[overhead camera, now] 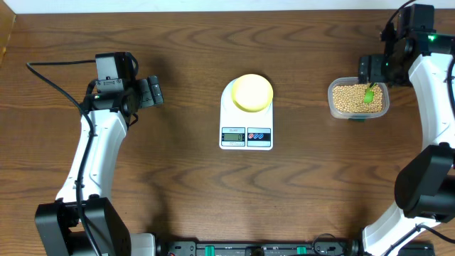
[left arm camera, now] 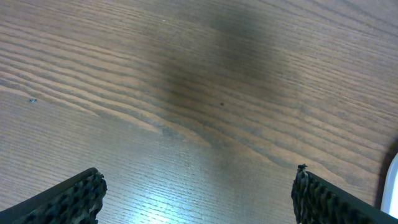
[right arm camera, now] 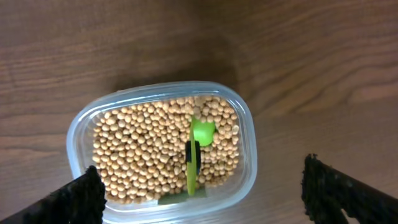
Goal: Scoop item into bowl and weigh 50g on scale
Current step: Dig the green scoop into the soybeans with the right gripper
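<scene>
Left gripper [left arm camera: 199, 196], right gripper [right arm camera: 205, 188] both apart; green scoop [right arm camera: 200, 132], seemingly, lies among beans [right arm camera: 137, 155].

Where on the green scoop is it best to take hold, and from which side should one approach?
Probably its handle, from straight above. The green scoop lies on the beans in the clear container, its head nestled among them, while the narrow handle shows free on top. Jaws set on either side of it should close cleanly.

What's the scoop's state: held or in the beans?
In the beans: green scoop lies on them inside the clear container, not gripped.
</scene>
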Available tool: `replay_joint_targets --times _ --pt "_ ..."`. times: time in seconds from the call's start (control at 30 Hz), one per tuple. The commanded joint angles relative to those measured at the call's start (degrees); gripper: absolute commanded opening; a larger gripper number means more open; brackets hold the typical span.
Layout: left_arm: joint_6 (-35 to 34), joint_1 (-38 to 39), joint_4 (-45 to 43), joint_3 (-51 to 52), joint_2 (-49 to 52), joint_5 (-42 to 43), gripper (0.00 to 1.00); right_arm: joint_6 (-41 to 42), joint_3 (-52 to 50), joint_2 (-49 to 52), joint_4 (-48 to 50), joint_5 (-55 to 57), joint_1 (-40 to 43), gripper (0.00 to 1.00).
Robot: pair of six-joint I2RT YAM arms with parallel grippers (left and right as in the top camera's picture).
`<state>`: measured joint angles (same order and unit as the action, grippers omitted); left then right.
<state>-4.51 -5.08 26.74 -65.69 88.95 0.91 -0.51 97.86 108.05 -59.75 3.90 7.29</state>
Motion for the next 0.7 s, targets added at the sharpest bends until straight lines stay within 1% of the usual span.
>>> replay_joint_targets --times 0.0,0.13,0.17,0.2,0.27,0.33,0.37,0.67 --pt "-0.52 0.00 0.13 -0.04 0.81 -0.96 0.98 0.02 -0.74 1.07 0.26 0.44 0.24 0.99" --pt "-0.52 0.00 0.13 -0.04 0.81 -0.96 0.98 0.04 -1.95 1.70 0.74 0.46 0.35 0.99" --pt "-0.52 0.00 0.13 -0.04 0.81 -0.96 0.98 0.04 -2.54 1.75 1.22 0.46 0.37 0.95" --pt "-0.52 0.00 0.13 -0.04 0.81 -0.96 0.98 0.04 -3.48 1.75 1.90 0.46 0.39 0.80" --pt "-0.52 0.00 0.13 -0.07 0.81 -0.96 0.98 0.07 -5.03 1.75 2.91 0.46 0.39 0.61" --pt "-0.52 0.00 0.13 -0.04 0.81 -0.96 0.98 0.39 -7.13 1.75 4.37 0.46 0.37 0.45" --pt "-0.52 0.02 0.13 -0.04 0.81 -0.96 0.98 0.90 -8.13 1.75 5.20 0.46 0.39 0.41" --pt "-0.52 0.00 0.13 -0.04 0.81 -0.96 0.98 0.87 -14.38 1.75 13.33 0.48 0.81 0.41"
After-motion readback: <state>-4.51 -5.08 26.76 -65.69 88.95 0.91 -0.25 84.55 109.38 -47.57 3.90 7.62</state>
